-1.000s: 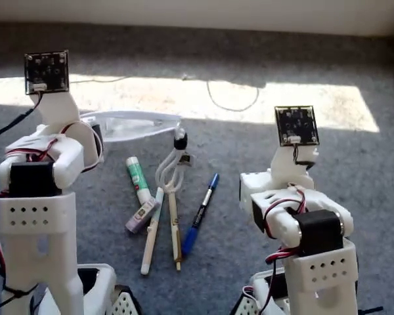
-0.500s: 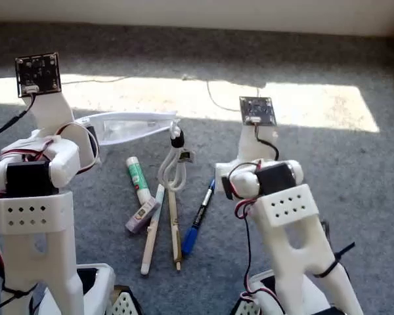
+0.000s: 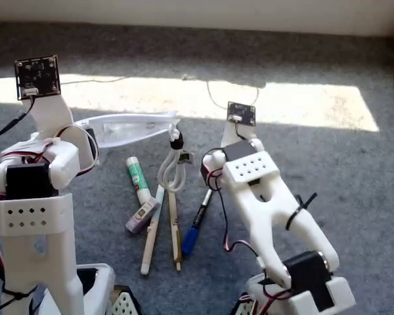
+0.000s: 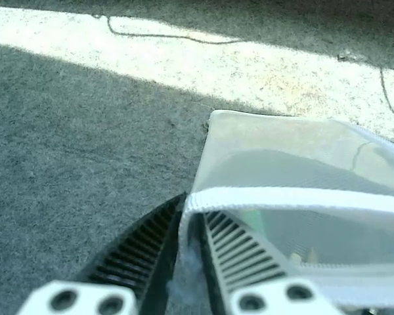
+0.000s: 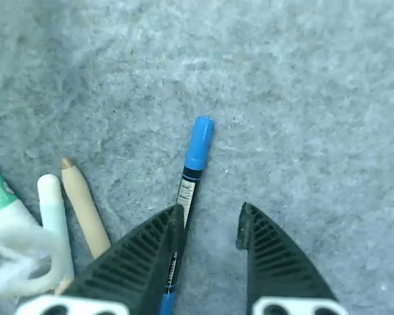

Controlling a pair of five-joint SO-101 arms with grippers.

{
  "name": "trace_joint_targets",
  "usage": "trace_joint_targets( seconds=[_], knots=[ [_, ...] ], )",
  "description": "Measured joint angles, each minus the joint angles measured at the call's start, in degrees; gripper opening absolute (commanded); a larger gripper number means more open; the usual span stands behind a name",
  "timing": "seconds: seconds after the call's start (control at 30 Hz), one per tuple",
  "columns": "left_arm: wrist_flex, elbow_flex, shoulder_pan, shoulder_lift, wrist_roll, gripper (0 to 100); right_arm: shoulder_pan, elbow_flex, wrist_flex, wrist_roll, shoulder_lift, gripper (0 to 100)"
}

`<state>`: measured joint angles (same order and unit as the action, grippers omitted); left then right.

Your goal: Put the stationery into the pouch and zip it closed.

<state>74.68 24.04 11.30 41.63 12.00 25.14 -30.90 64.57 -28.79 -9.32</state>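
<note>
A translucent white pouch (image 3: 132,128) is held off the carpet at the back left, its mouth edge (image 4: 295,200) pinched in my left gripper (image 4: 192,220), which is shut on it. The stationery lies in a loose bunch in front: a green glue stick (image 3: 136,176), a white pen (image 3: 151,235), a beige pencil (image 3: 175,230), a small purple item (image 3: 141,215), a looped white cord (image 3: 173,167) and a blue pen (image 3: 196,223). My right gripper (image 5: 210,223) is open low over the blue pen (image 5: 196,152), one finger above its barrel, the other beside it.
Grey carpet (image 3: 328,170) covers the floor, with a sunlit band and a thin cable (image 3: 233,98) at the back. The beige pencil (image 5: 85,203) and white pen (image 5: 51,216) lie close beside the blue pen. Free carpet stretches off to the right.
My right arm has unfolded and swung forward and left, out over the blue pen. The left arm has hardly moved, still holding the pouch.
</note>
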Motion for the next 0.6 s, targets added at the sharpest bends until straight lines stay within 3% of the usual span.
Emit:
trace_joint_targets(
  seconds=[0.6],
  knots=[
    [0.00,2.29,0.00,-0.09,0.00,1,0.53,11.87,-0.97,-0.53,20.84,13.5]
  ],
)
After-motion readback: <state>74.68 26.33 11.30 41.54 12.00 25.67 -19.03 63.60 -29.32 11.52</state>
